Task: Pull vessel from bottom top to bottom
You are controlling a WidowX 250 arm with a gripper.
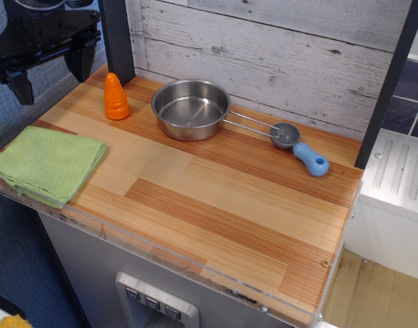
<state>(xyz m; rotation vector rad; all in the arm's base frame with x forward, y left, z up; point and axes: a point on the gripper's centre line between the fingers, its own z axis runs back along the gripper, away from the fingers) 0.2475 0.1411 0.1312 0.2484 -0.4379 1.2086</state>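
The vessel (190, 109) is a round shallow shiny steel pan standing upright near the back of the wooden tabletop (216, 198), close to the plank wall. Its thin wire-loop handle (253, 123) points right and reaches the small grey scoop. My gripper (50, 74) is black and hangs at the upper left, well left of and above the pan. Its two fingers stand apart with nothing between them. It touches nothing.
An orange carrot-shaped toy (115, 97) stands left of the pan. A folded green cloth (46, 164) lies at the left front edge. A grey measuring scoop with a blue handle (299, 147) lies right of the pan. A black post (117, 37) stands behind the carrot.
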